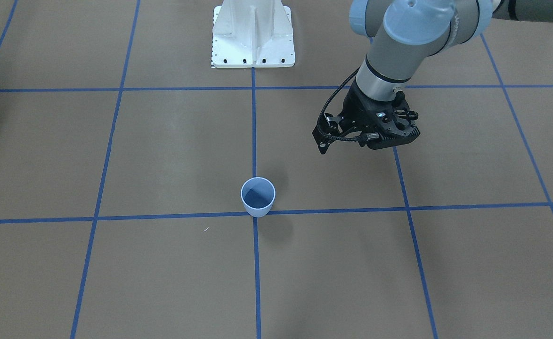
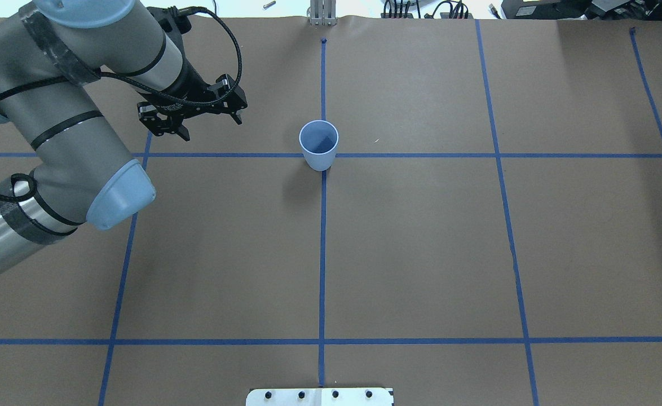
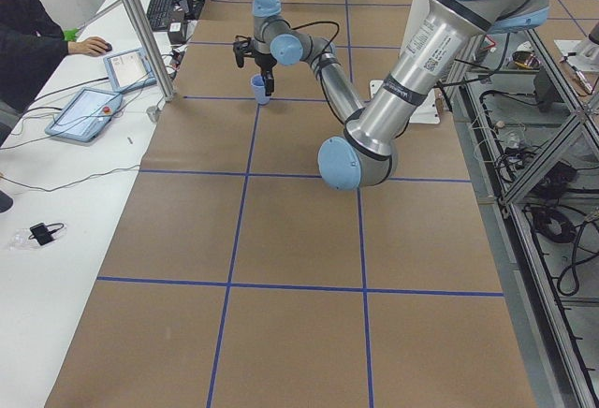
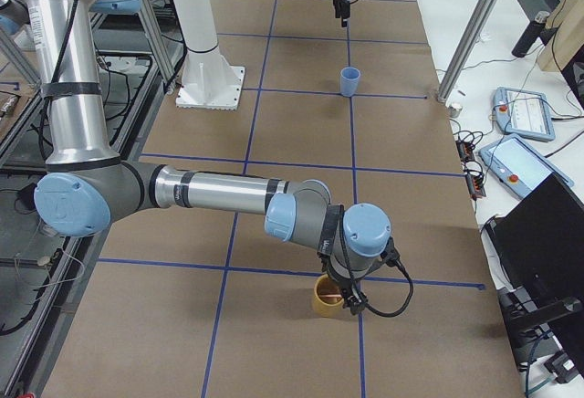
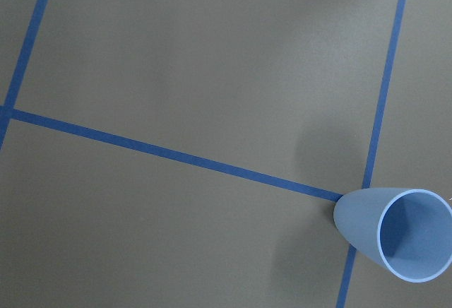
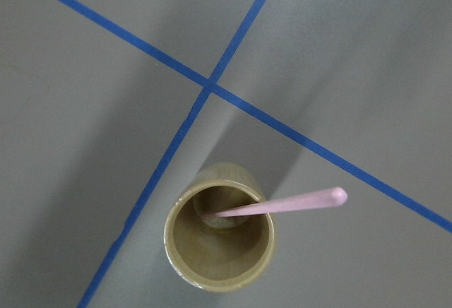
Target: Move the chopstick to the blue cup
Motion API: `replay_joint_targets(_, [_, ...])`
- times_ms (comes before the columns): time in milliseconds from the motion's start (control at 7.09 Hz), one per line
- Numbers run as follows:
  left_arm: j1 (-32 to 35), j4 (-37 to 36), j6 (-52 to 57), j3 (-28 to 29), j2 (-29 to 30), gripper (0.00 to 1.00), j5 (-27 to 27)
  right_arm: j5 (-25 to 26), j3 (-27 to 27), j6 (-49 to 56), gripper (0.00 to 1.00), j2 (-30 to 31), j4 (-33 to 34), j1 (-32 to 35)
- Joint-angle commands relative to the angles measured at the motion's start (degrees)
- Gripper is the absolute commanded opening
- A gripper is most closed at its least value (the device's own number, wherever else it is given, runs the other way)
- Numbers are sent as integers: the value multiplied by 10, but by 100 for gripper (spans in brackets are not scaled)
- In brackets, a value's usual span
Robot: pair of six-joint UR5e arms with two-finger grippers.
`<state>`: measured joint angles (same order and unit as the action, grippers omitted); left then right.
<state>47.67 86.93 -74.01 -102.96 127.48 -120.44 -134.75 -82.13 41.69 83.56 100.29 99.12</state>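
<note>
The blue cup (image 1: 257,197) stands upright and empty at a crossing of blue tape lines; it also shows in the overhead view (image 2: 318,144) and the left wrist view (image 5: 395,241). My left gripper (image 2: 211,127) hovers open and empty above the table, to the cup's left in the overhead view. A pink chopstick (image 6: 282,205) leans inside a tan bamboo cup (image 6: 219,237), seen from right above in the right wrist view. My right gripper (image 4: 351,302) hangs just over that tan cup (image 4: 327,299). It is open.
Brown paper with a blue tape grid covers the table (image 2: 421,254). The white robot base (image 1: 253,35) stands at the table's middle edge. Operator desks with tablets (image 4: 525,115) line the far side.
</note>
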Motion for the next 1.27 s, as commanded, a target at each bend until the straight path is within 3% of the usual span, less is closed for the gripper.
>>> replay_joint_targets(0, [6, 0, 0, 0, 0, 98, -1, -26, 12, -170, 100, -3, 3, 12])
replay_joint_targets(423, [9, 0, 0, 0, 1, 98, 1, -25, 20, -318, 100, -14, 1, 5])
replay_joint_targets(846, [11, 0, 0, 0, 1, 98, 3, -21, 128, -360, 100, -71, -59, -13])
replay_joint_targets(1128, [11, 1, 1, 0, 0, 98, 4, -22, 125, -394, 100, -70, -62, -17])
